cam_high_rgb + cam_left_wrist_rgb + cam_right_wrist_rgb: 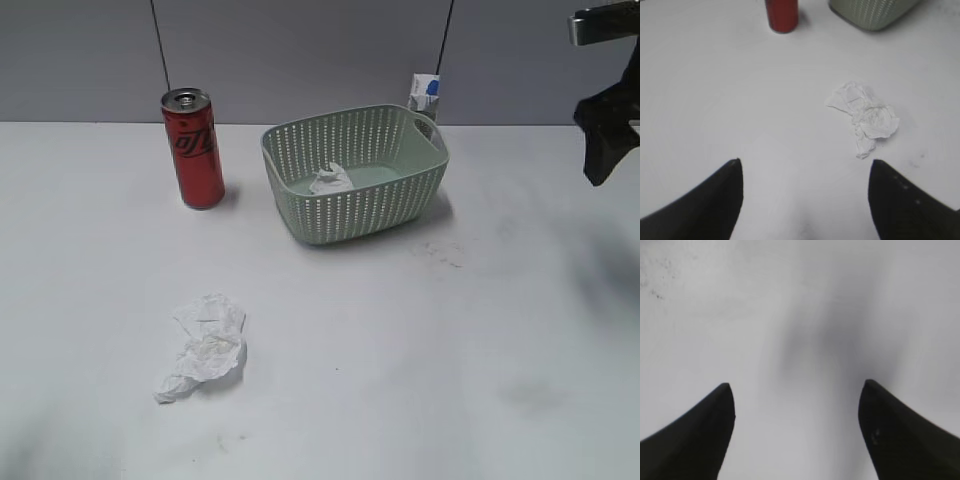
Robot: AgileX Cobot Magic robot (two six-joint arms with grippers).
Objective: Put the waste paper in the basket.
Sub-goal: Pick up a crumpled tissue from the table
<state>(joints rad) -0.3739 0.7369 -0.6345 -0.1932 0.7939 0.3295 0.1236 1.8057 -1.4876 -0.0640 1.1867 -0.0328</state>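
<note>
A crumpled white waste paper [205, 345] lies on the white table at the front left; it also shows in the left wrist view [864, 117]. Another waste paper piece [331, 180] lies inside the pale green perforated basket [400, 195] at the back middle. A third piece is not in view. The basket's lower wall [872, 11] shows at the top of the left wrist view. My left gripper [805, 172] is open and empty, above bare table, nearer the camera than the paper and left of it. My right gripper [796, 390] is open and empty over bare table; its arm [607, 130] hangs at the far right.
A red soda can [195, 148] stands left of the basket; its base shows in the left wrist view [782, 14]. A small white-and-blue carton [424, 94] stands behind the basket by the grey wall. Faint dark specks mark the table right of the basket.
</note>
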